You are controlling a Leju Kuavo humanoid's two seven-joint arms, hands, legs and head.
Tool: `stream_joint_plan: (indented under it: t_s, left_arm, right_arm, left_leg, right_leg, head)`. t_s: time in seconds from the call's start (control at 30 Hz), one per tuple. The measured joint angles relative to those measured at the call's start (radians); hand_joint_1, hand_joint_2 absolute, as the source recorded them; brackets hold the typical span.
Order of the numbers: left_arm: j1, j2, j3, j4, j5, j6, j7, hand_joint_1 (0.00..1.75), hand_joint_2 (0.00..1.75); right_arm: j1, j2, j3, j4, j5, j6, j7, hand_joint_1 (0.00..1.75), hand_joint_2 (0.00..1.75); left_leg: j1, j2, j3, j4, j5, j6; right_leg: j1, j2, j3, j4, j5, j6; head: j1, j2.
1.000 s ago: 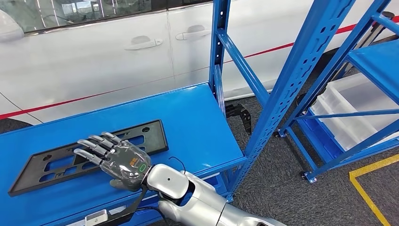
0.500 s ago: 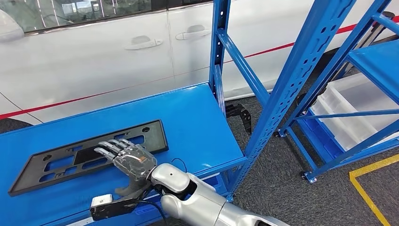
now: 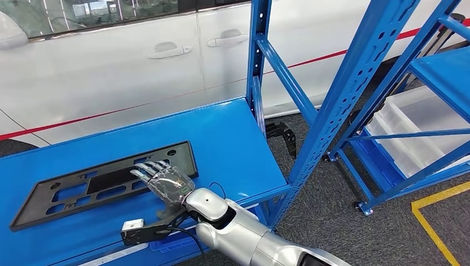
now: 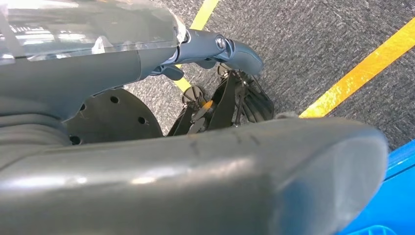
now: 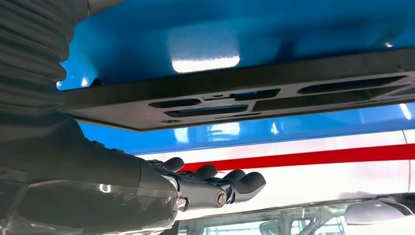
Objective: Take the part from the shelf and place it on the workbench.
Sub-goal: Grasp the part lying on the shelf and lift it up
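We are seeing the black part (image 3: 105,184) lying flat on the blue workbench (image 3: 233,144), midway between its front and back edges. Our right hand (image 3: 166,183) is hovering over the part's right end, fingers (image 5: 235,183) stretched out together, gripping nothing. Our left hand (image 4: 147,54) is hanging over grey floor (image 4: 313,44), holding nothing we can see.

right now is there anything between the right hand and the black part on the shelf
Nothing visible. The right hand is over the near edge of the black part, which lies flat on the blue shelf. Contact cannot be confirmed.
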Motion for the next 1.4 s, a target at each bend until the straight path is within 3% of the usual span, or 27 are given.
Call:
stream_joint_plan:
  t_s: [0.33,0.47,0.57,0.63,0.7,0.73,0.77,0.83,0.9,0.93,1.0,1.13,1.23,1.33,1.4]
  left_arm:
    - [0.002,0.0,0.003,0.0,0.017,0.003,-0.001,0.0,0.0]
    - [0.004,0.005,0.015,0.0,0.033,-0.001,-0.008,0.0,0.0]
    - [0.005,0.006,0.019,0.0,0.031,-0.006,-0.012,0.0,0.0]
    - [0.005,0.005,0.021,0.0,0.029,-0.009,-0.012,0.0,0.0]
    - [0.005,0.005,0.022,0.0,0.027,-0.009,-0.011,0.0,0.0]
    - [0.005,0.004,0.022,0.0,0.024,-0.008,-0.011,0.0,0.0]
    - [0.006,0.004,0.022,0.0,0.021,-0.007,-0.01,0.0,0.0]
    - [0.007,0.002,0.022,0.0,0.016,-0.004,-0.006,0.0,0.0]
    - [0.008,0.0,0.022,0.0,0.012,-0.002,-0.002,0.0,0.0]
    - [0.008,-0.001,0.022,0.0,0.01,-0.001,-0.001,0.0,0.0]
    - [0.007,-0.001,0.022,0.0,0.007,-0.001,0.001,0.0,0.0]
    - [0.006,-0.001,0.022,0.0,0.0,-0.001,0.004,0.0,0.0]
    - [0.006,-0.001,0.022,0.0,-0.002,0.0,0.005,0.0,0.0]
    - [0.006,-0.001,0.022,0.0,-0.004,0.002,0.008,0.0,0.0]
    - [0.006,-0.001,0.022,0.0,-0.008,0.004,0.01,0.0,0.0]
  right_arm:
    - [0.008,0.0,-0.023,0.032,0.024,-0.024,-0.017,0.0,1.75]
    - [0.017,0.0,-0.036,0.048,0.042,-0.041,-0.025,0.0,1.75]
    - [0.02,0.0,-0.05,0.057,0.052,-0.051,-0.031,0.0,1.75]
    - [0.023,-0.001,-0.059,0.063,0.057,-0.056,-0.033,0.0,1.75]
    - [0.029,-0.006,-0.067,0.072,0.06,-0.056,-0.033,0.0,1.75]
    - [0.033,-0.009,-0.07,0.077,0.06,-0.057,-0.033,0.0,1.75]
    - [0.038,-0.012,-0.072,0.082,0.061,-0.057,-0.033,0.0,1.75]
    - [0.042,-0.016,-0.079,0.089,0.063,-0.06,-0.034,0.0,1.75]
    - [0.042,-0.019,-0.09,0.096,0.067,-0.065,-0.04,0.0,1.75]
    - [0.042,-0.02,-0.096,0.098,0.07,-0.068,-0.044,0.0,1.75]
    - [0.043,-0.021,-0.106,0.103,0.075,-0.073,-0.049,0.0,1.75]
    - [0.043,-0.022,-0.121,0.108,0.078,-0.073,-0.05,0.0,1.75]
    - [0.044,-0.022,-0.13,0.112,0.079,-0.072,-0.051,0.0,1.75]
    - [0.046,-0.023,-0.139,0.113,0.08,-0.071,-0.053,0.0,1.75]
    - [0.048,-0.024,-0.145,0.113,0.079,-0.069,-0.058,0.0,0.87]
  left_leg:
    - [0.0,0.0,0.0,0.0,0.0,0.0]
    - [-0.004,0.0,-0.004,0.009,-0.007,0.016]
    - [0.001,0.002,0.014,-0.021,0.002,0.028]
    - [0.007,0.004,0.031,-0.042,0.011,0.034]
    - [0.006,0.005,0.035,-0.044,0.008,0.037]
    - [0.007,0.004,0.035,-0.041,0.005,0.036]
    - [0.008,0.003,0.037,-0.038,0.0,0.034]
    - [0.011,0.002,0.045,-0.028,-0.013,0.026]
    - [0.011,0.001,0.05,-0.014,-0.03,0.012]
    - [0.01,0.001,0.051,-0.01,-0.036,0.004]
    - [0.01,0.001,0.052,-0.009,-0.042,-0.006]
    - [0.011,0.001,0.065,-0.019,-0.042,0.007]
    - [0.011,0.001,0.069,-0.027,-0.043,0.003]
    - [0.013,0.002,0.071,-0.03,-0.042,-0.009]
    - [0.013,0.002,0.071,-0.031,-0.042,-0.014]
  right_leg:
    - [0.0,0.0,0.0,0.0,0.0,0.0]
    - [-0.007,0.0,0.001,-0.006,0.002,0.009]
    - [-0.005,-0.002,0.005,-0.002,-0.003,0.019]
    - [-0.004,-0.003,-0.029,0.072,-0.042,0.024]
    - [-0.006,-0.003,-0.104,0.203,-0.095,0.028]
    - [-0.008,-0.003,-0.135,0.248,-0.102,0.031]
    - [-0.01,-0.003,-0.149,0.258,-0.089,0.034]
    - [-0.013,-0.005,-0.114,0.161,-0.012,0.036]
    - [-0.011,-0.004,-0.061,0.046,0.038,0.031]
    - [-0.009,-0.004,-0.049,0.018,0.043,0.025]
    - [-0.005,-0.001,-0.046,0.011,0.036,0.011]
    - [-0.006,0.001,-0.04,0.006,0.034,0.0]
    - [-0.003,0.002,-0.039,0.006,0.03,-0.005]
    - [-0.001,0.001,-0.038,0.007,0.029,-0.007]
    - [-0.001,0.001,-0.038,0.007,0.029,-0.007]
  head:
    - [0.0,0.0]
    - [0.0,0.0]
    - [0.0,0.0]
    - [0.0,0.0]
    - [0.0,0.0]
    - [0.0,0.0]
    - [0.0,0.0]
    - [0.0,0.0]
    - [0.0,0.0]
    - [0.0,0.0]
    - [0.0,0.0]
    - [0.0,0.0]
    - [0.0,0.0]
    - [0.0,0.0]
    - [0.0,0.0]
